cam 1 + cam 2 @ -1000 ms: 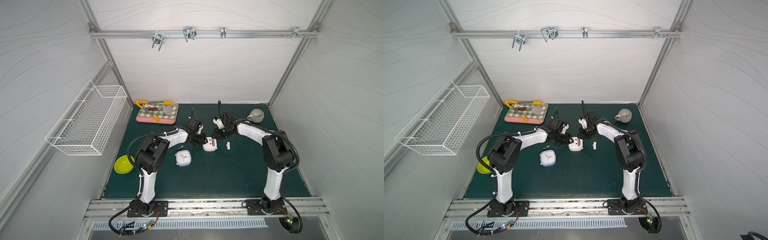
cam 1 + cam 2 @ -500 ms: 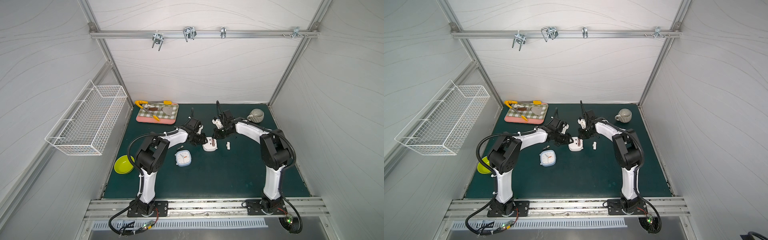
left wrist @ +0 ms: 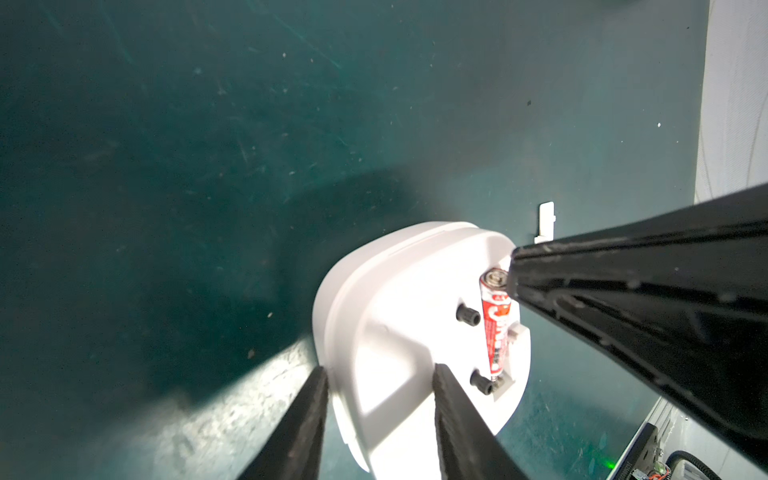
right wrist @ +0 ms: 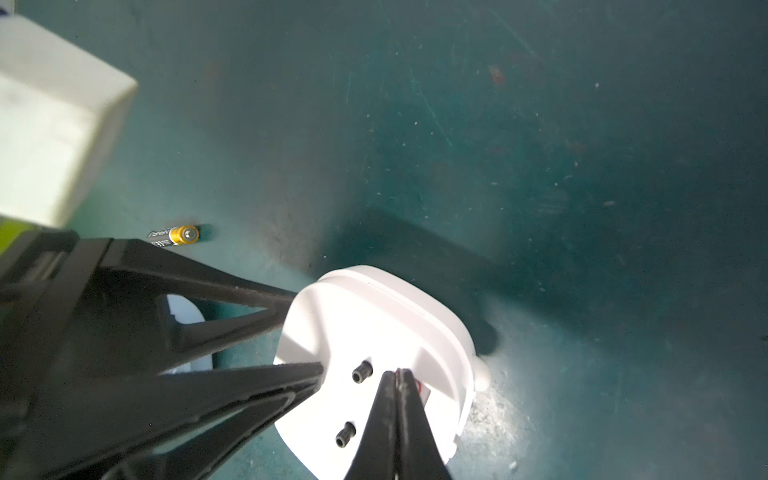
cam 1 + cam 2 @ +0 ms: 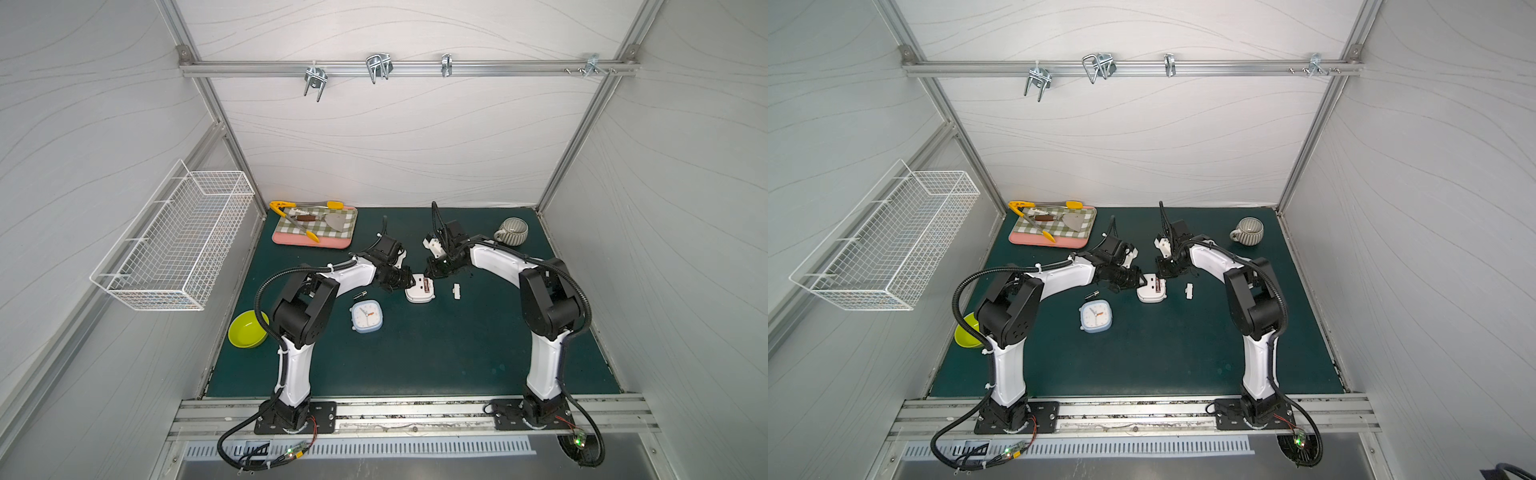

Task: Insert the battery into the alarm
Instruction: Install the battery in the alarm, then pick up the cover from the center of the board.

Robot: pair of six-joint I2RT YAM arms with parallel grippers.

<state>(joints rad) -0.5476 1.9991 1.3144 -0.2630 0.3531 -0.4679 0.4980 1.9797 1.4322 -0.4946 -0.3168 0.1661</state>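
Note:
The white alarm (image 5: 420,289) (image 5: 1152,291) lies face down on the green mat, its back up. My left gripper (image 3: 380,370) (image 5: 409,281) is shut on the alarm's edge, one finger on each side. A red and white battery (image 3: 494,328) lies in the alarm's back slot. My right gripper (image 4: 397,372) (image 5: 431,275) is shut with nothing between its fingers. Its joined tips (image 3: 515,274) rest on the battery's metal end. In the right wrist view the fingers hide most of the battery (image 4: 424,389).
A black and gold spare battery (image 4: 174,235) (image 5: 360,295) and a blue clock (image 5: 366,316) lie left of the alarm. A small white cover (image 5: 456,291) (image 3: 545,220) lies to its right. Farther off are a mug (image 5: 512,231), a checked tray (image 5: 316,227) and a green bowl (image 5: 248,334).
My right gripper's jaws have closed together and its tips have settled onto the battery. The left gripper and the alarm have not moved.

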